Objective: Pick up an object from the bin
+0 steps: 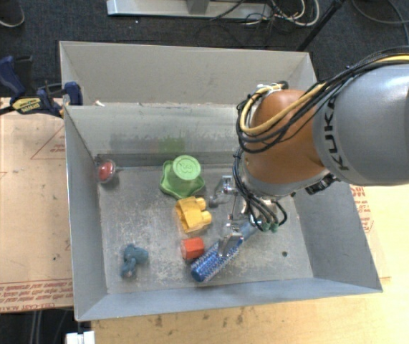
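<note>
The pick is not yet complete: the gripper point(234, 226) sits low in the near right part of the bin point(154, 267), at the far end of a blue studded strip point(215, 261) lying on the floor. Whether the claw is open, closed or gripping cannot be told. Securing and lifting appear outstanding. The scuffed grey floor is bare to the right, but an orange block point(192, 248) and a yellow piece point(193, 214) crowd the left.

We are observing the gripper point(234, 228) hanging low in the bin point(82, 192), just above the upper end of a blue studded oblong piece point(215, 259). A yellow piece point(193, 214) and an orange-red block point(193, 249) are lying just left of it. A green cup point(183, 175), a red ball point(106, 170) and a grey-blue figure point(132, 257) are sitting farther left.
</note>
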Tool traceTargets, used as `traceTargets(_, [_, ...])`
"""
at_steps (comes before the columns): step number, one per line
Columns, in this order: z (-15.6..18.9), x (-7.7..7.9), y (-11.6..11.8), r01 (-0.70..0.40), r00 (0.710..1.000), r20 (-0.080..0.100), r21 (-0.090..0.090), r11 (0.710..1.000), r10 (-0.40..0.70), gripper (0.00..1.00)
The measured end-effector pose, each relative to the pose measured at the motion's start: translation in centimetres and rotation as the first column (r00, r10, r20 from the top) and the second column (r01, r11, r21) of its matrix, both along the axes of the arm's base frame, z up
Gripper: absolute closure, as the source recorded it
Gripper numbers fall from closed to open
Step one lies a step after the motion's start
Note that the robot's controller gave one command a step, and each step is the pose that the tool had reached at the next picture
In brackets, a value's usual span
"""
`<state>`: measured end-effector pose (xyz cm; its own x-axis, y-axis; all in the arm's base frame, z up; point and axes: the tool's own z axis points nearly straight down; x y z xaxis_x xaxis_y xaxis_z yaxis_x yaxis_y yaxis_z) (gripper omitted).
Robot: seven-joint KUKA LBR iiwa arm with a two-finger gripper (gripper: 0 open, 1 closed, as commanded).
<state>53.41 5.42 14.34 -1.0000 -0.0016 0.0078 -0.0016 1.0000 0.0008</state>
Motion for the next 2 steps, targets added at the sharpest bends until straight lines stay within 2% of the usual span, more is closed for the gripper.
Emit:
traceTargets(1, [-6.41,-4.4,-2.73,-0.291,0.956,0.026,-0.002,0.957,0.291,0.0])
traceTargets(2, [-6.3,-4.48,-2.74,-0.291,0.957,0.019,-0.001,0.957,0.291,1.0])
